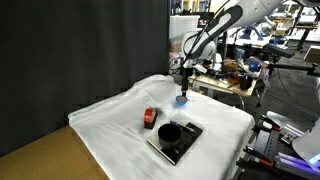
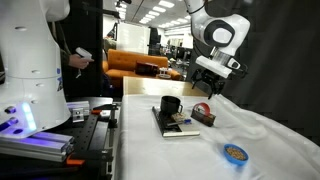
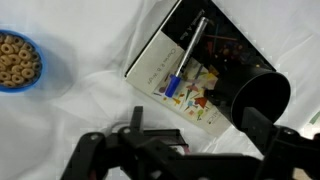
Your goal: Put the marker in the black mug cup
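The marker (image 3: 187, 55), grey with a blue cap, lies on a flat dark book (image 3: 165, 65) with a pale edge. The black mug cup (image 3: 262, 95) stands on the same book, just right of the marker. The cup also shows in both exterior views (image 1: 170, 131) (image 2: 170, 104). My gripper (image 3: 180, 152) is open and empty. It hangs above the cloth (image 1: 183, 80) (image 2: 207, 88), off to the side of the book and apart from marker and cup. The marker can also be made out in exterior view 2.
A blue bowl of cereal rings (image 3: 15, 60) (image 1: 181, 99) (image 2: 236, 153) sits on the white cloth. A red and black object (image 1: 150, 117) (image 2: 205, 115) lies beside the book. The table edge (image 2: 122, 140) drops off near the book.
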You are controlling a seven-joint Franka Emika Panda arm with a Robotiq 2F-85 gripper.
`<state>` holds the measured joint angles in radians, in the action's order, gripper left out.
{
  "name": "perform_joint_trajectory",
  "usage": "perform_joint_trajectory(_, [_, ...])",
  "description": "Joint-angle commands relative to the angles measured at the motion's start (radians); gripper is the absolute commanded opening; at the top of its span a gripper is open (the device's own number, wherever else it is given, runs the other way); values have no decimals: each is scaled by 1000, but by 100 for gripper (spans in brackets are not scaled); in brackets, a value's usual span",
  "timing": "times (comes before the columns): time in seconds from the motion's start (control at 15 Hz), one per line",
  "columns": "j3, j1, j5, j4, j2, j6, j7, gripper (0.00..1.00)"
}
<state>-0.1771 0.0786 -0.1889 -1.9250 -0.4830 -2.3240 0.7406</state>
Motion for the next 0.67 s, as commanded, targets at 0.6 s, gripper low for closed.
perform_joint_trajectory(0.6, [-80,1,-136,-107,-20,8,17,100])
